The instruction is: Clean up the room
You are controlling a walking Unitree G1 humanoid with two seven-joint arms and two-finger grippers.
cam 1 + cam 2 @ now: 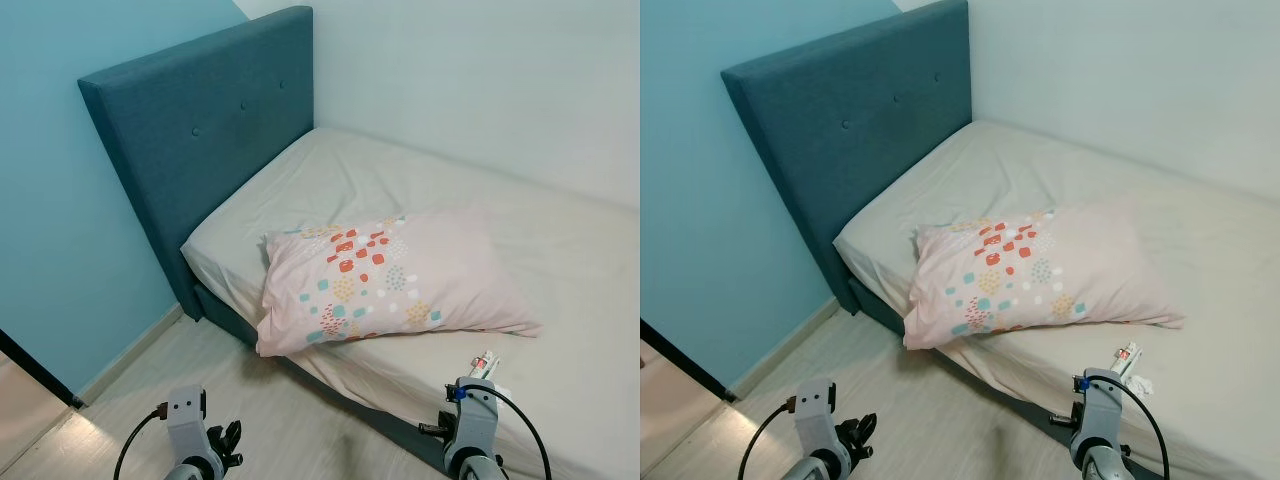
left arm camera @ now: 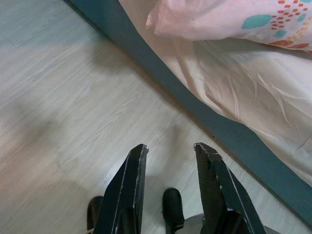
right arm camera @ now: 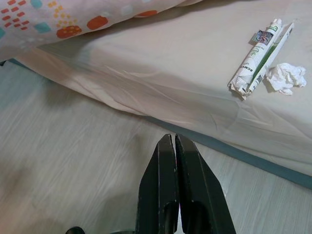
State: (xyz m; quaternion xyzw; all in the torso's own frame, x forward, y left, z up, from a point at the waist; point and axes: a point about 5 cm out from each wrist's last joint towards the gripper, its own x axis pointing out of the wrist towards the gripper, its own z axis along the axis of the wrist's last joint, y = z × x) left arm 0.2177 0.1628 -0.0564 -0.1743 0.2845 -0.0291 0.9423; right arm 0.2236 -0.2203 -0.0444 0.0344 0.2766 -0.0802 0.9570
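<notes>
A pink pillow (image 1: 390, 283) with coloured dots lies askew across the near side of the bed (image 1: 560, 250), its corner hanging over the mattress edge. Near the bed's front edge lie a squeezed white tube (image 3: 257, 57) with its flattened box and a crumpled white tissue (image 3: 286, 77); the tube (image 1: 484, 363) also shows just behind my right wrist. My left gripper (image 2: 169, 147) hangs open over the wooden floor beside the bed frame. My right gripper (image 3: 172, 137) is shut and empty, high over the floor, pointing at the bed edge short of the tube.
A teal padded headboard (image 1: 200, 140) stands against the light-blue wall (image 1: 60, 230). The white wall (image 1: 480, 80) runs along the bed's far side. Pale wood floor (image 2: 58, 97) lies between me and the bed. A dark door edge (image 1: 35, 365) is at the far left.
</notes>
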